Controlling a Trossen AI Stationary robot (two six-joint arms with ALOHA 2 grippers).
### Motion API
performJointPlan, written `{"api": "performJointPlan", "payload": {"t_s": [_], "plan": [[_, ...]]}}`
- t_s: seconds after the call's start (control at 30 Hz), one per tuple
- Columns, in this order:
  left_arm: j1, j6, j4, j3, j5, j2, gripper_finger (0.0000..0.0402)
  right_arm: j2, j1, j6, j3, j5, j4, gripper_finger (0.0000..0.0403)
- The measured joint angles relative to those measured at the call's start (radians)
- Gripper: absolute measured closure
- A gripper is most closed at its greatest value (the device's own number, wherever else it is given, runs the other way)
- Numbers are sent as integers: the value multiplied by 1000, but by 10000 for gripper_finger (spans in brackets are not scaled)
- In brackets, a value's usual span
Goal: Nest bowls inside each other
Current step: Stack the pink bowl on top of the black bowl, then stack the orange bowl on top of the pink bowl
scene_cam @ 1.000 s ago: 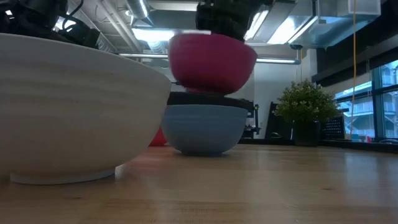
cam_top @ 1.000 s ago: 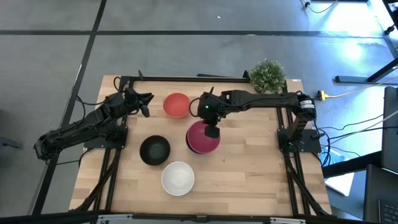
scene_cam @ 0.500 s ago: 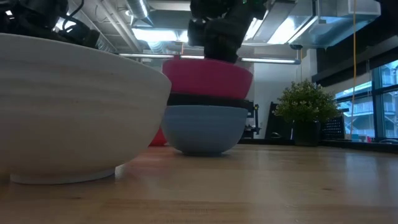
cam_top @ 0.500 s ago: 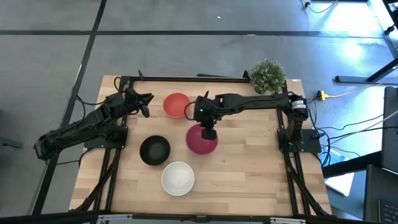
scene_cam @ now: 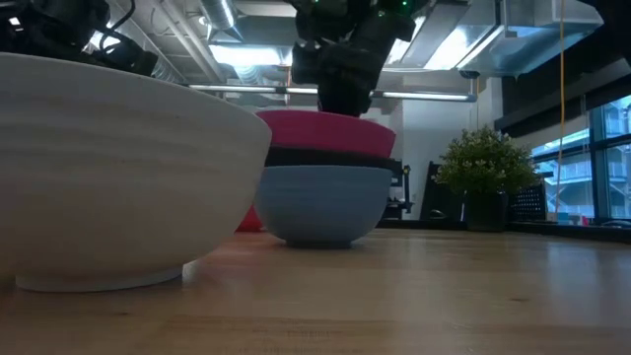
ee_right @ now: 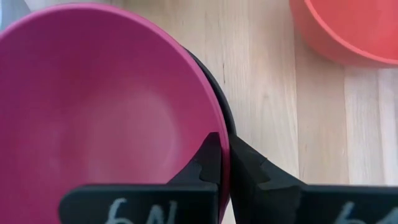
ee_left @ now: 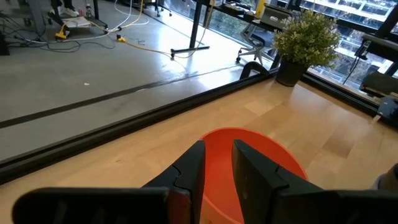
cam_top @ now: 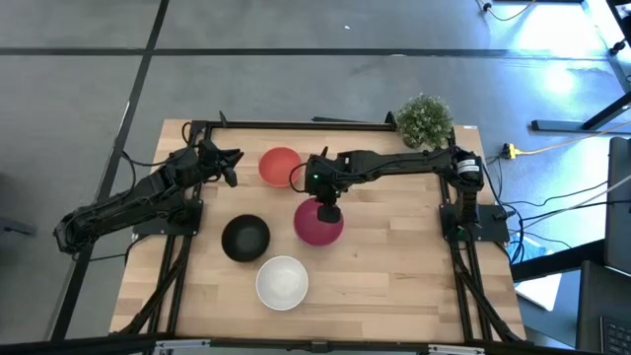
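The pale wooden plank table (cam_top: 394, 266) carries everything, framed by a black metal rail. My two dark arms reach in from either side. Nearest the low camera sits the round white plastic bowl (cam_top: 282, 282), alone at the front edge, with the loose round black plastic bowl (cam_top: 245, 238) just behind it toward my left side. The bushy small green potted plant (cam_top: 424, 118) stands at the far right corner. The round red plastic bowl (cam_top: 280, 166) rests near the far rail, between my two grippers.

In the middle of the table is the stack: the round blue plastic bowl (scene_cam: 323, 205) at the bottom on the wood, a second black bowl (scene_cam: 325, 157) showing only as a dark band above it, and the round magenta-pink plastic bowl (cam_top: 317, 223) seated on top, sunk well into the black one.

My right gripper (ee_right: 225, 163) hangs over the stack's far rim, its fingers pinched tight on the pink bowl's wall, one inside and one outside. My left gripper (ee_left: 214, 168) hovers just beside the red bowl, near the far left of the table, its fingers a little apart and holding nothing.
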Motion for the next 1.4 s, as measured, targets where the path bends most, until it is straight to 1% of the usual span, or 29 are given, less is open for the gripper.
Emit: {"api": "performJointPlan", "payload": {"t_s": [0.57, 0.77, 0.87, 1.13, 1.4], "plan": [[0, 0, -2, 0, 0, 0, 328, 18, -1, 5, 1, -1, 18, 390], [0, 0, -2, 0, 0, 0, 328, 20, -1, 11, 1, -9, 17, 324], [0, 0, -2, 0, 0, 0, 327, 20, -1, 14, 1, -22, 17, 301], [0, 0, -2, 0, 0, 0, 327, 22, 0, 25, 18, -27, 20, 268], [0, 0, -2, 0, 0, 0, 327, 22, 0, -16, 109, -26, 1, 248]]}}
